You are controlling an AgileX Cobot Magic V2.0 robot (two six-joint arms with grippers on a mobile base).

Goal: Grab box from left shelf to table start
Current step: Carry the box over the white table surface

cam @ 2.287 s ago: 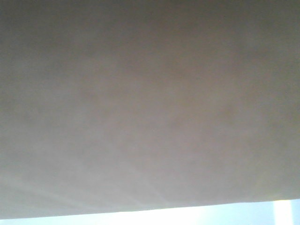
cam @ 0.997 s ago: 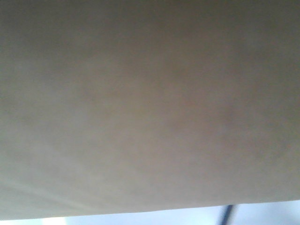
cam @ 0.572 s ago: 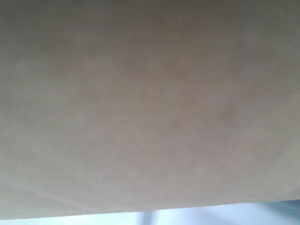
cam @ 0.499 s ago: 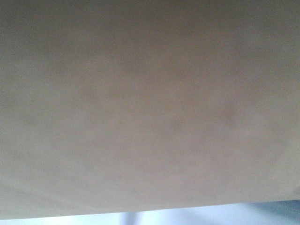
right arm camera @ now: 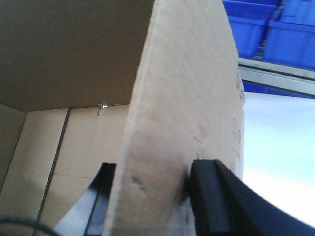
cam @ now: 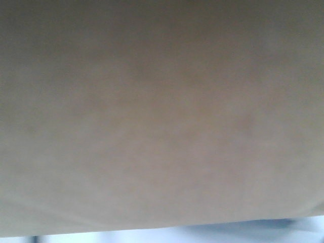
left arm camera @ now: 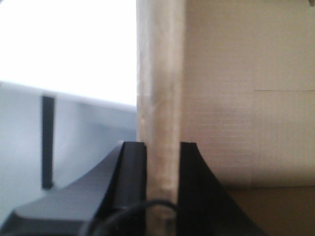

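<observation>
The brown cardboard box (cam: 162, 111) fills almost the whole front view, blurred and very close. In the left wrist view my left gripper (left arm camera: 163, 162) is shut on an upright wall of the box (left arm camera: 160, 88), one black finger on each side. In the right wrist view my right gripper (right arm camera: 152, 191) is shut on another wall of the box (right arm camera: 182, 98), with the open inside of the box to its left. Blue bins (right arm camera: 275, 29) and a silver rail (right arm camera: 280, 76) of the left shelf show at the upper right. The table is not recognisable.
A pale bright strip (cam: 177, 235) runs under the box's lower edge in the front view. A dark upright bar (left arm camera: 47, 142) stands at the left in the left wrist view, before a grey background.
The box stays filling the front view. The background strip under its lower edge shifts sideways: a dark upright shape there drifts left.
</observation>
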